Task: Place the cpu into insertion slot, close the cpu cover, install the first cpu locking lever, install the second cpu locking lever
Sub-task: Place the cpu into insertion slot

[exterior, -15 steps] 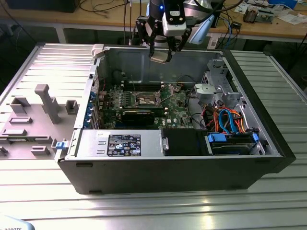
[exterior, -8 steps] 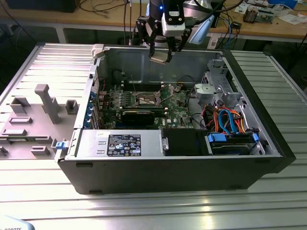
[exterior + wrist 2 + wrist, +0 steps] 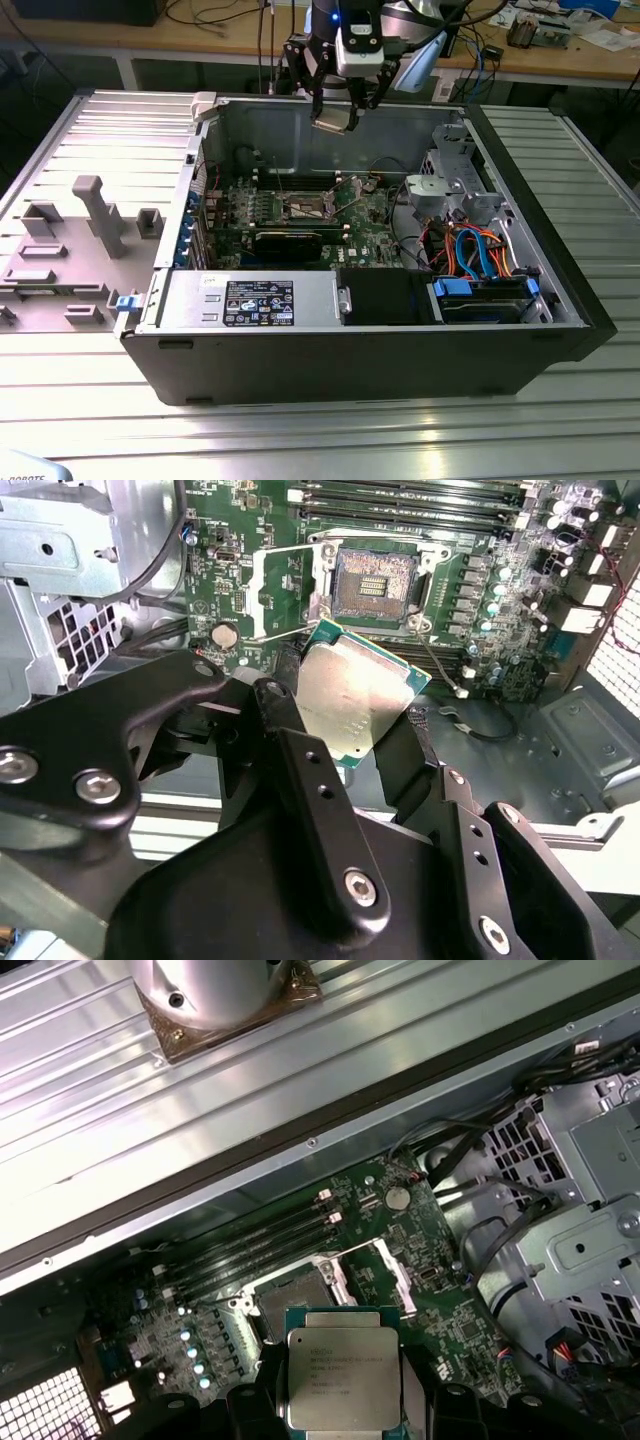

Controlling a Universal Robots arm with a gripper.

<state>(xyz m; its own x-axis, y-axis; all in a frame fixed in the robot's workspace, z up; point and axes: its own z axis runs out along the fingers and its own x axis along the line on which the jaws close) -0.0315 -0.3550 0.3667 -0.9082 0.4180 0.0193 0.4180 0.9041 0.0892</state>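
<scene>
Holding cpu above insertion slot

Silver-grey cpu with green rim, black fingers, green board.

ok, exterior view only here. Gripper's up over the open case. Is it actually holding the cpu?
Observer: Yes. In both wrist views the gripper is shut on the cpu, which sits flat between its fingers.
Operator: Insertion slot free?
Observer: Free. In the second wrist view the insertion slot shows its bare dark centre, with no chip in it.
Operator: And the cover?
Observer: The cpu cover is swung open, standing beside the slot rather than over it.
</scene>
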